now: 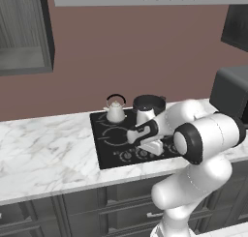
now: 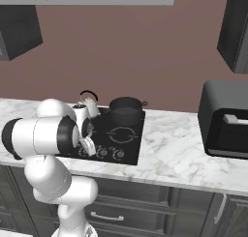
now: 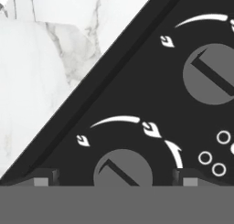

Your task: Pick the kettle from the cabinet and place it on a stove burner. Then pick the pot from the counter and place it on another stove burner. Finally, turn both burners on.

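Fingertips (image 3: 41, 177) sit spread wide at the bottom of the hand view, one at seven o'clock and one at five, and the gripper (image 3: 114, 179) straddles a round grey knob (image 3: 122, 169) with a dark pointer line, gripping nothing. White arc markings and small flame symbols curve over that knob. Up at two o'clock sits a second knob (image 3: 210, 74) of the same kind, and the white marble counter (image 3: 45, 67) fills the ten o'clock corner beside the cooktop's edge.

Over to the left base view: at far left, the dark cabinet (image 1: 26, 33) stands open, its grey shelf bare. Moving right, the pale rounded kettle (image 1: 116, 111), with its thin black arched handle and knobbed lid, stands on the rear left burner of the black glass cooktop (image 1: 109, 154). Just beside it, on the rear right burner, rests the wide dark pot (image 1: 149, 104). The arm reaches down over the knob row at the front edge.

In the right base view, a dark boxy appliance (image 2: 225, 120) stands on the counter at three o'clock.
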